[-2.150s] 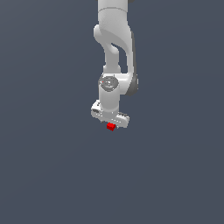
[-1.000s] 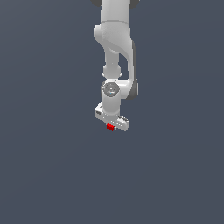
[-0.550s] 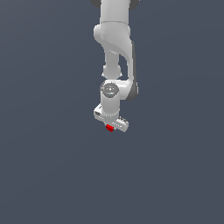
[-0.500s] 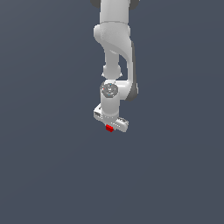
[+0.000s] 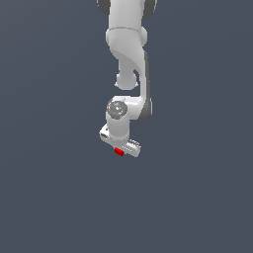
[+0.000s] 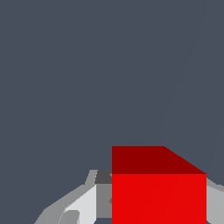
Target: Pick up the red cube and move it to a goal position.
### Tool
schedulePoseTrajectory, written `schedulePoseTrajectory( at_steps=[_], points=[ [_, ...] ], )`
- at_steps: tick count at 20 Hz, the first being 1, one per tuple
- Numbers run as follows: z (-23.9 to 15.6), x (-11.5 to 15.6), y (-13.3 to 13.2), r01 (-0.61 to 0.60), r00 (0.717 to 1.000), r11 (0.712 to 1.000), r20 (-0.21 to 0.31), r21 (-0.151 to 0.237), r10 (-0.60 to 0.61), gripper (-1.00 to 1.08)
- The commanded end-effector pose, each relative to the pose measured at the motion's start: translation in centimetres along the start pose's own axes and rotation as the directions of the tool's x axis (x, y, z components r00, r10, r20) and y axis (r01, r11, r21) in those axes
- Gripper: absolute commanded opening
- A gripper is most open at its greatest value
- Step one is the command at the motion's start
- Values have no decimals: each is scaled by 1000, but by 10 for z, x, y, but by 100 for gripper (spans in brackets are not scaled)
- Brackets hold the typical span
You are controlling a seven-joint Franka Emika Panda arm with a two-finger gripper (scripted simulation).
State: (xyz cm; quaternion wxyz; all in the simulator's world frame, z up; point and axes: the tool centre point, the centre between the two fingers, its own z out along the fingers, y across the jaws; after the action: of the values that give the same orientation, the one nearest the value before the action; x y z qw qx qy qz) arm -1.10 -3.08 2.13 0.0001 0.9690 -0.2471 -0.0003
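- wrist view: the small, plain bright-red cube (image 6: 158, 192) fills much of the near field, one lit face toward the camera and a darker red face above it, with pale grey finger (image 6: 83, 203) parts touching it on either side.
- in the exterior view the same red cube (image 5: 119, 151) shows only as a small red patch at the underside of the white end effector (image 5: 120, 148), tucked between its fingers.
- the end effector is pinching the red cube; its fingers are pressed in against the cube's sides.
- the end effector's white body sits slightly tilted, its bar sloping down toward the exterior view's right.
- above it, a round grey wrist joint (image 5: 117, 108) faces the camera, and the white robot arm (image 5: 129, 47) rises from there to the top edge of the exterior view.
- the flat dark grey-blue background (image 5: 49, 188) surrounds everything; whether the cube is raised off any surface cannot be told, as no shadow or edge shows.
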Motion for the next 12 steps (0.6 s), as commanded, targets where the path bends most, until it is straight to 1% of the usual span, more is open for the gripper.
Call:
schedulePoseTrajectory(
  at_steps=[1,6,12],
  points=[
    [-1,16,0,0,1000,1000,-1,0,0,-100],
    [-1,42,0,0,1000,1000,-1,0,0,-100],
    [-2,61,0,0,1000,1000,-1,0,0,-100]
  ],
)
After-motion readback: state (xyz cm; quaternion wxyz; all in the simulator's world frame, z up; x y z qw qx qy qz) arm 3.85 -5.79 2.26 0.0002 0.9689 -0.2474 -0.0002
